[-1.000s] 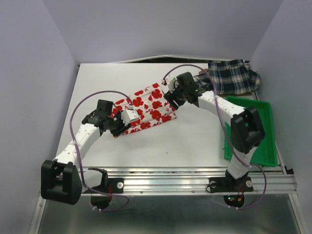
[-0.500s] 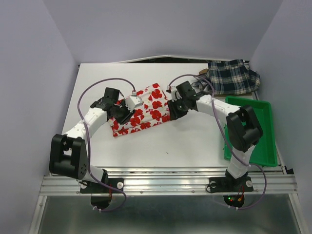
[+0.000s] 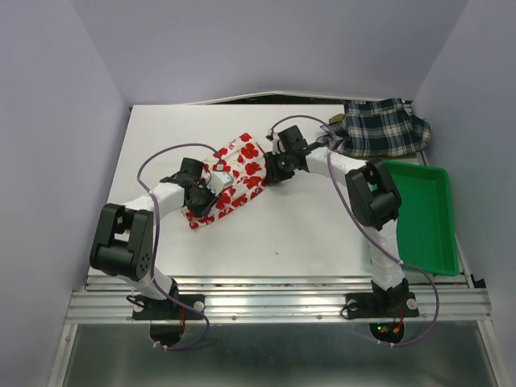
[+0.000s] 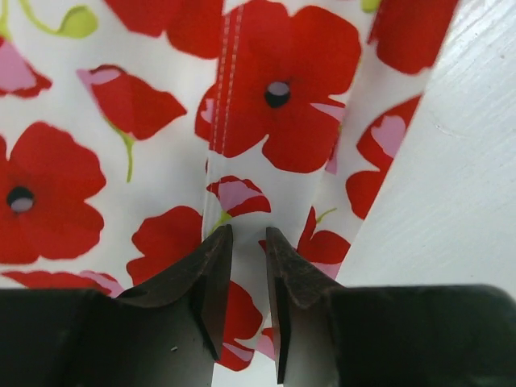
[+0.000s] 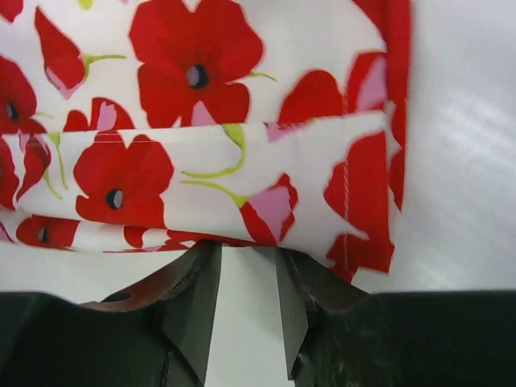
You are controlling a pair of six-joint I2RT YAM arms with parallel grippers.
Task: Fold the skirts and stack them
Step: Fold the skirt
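The flowered skirt (image 3: 235,171) lay folded into a slanted band on the white table (image 3: 314,230), left of centre, with an arm at each end. From above, only its outline and the arms bent over it were plain; the fingers were hidden under the wrists.

The left wrist camera showed what the overhead view hid. The left gripper (image 4: 246,242) was part open over a raised pleat of the red-poppy cloth (image 4: 121,121), the dark fingers (image 4: 211,278) a little apart beside a stitched seam.

The right wrist view showed the right gripper (image 5: 242,256) at the edge of the stacked layers (image 5: 201,161). Its jaws were narrowed with pale surface between them, and I could not tell whether any cloth was caught.

Only the overhead camera took in the plaid skirt (image 3: 384,127), bunched at the far right corner, and the green tray (image 3: 430,242) at the right edge, well apart from the flowered skirt.
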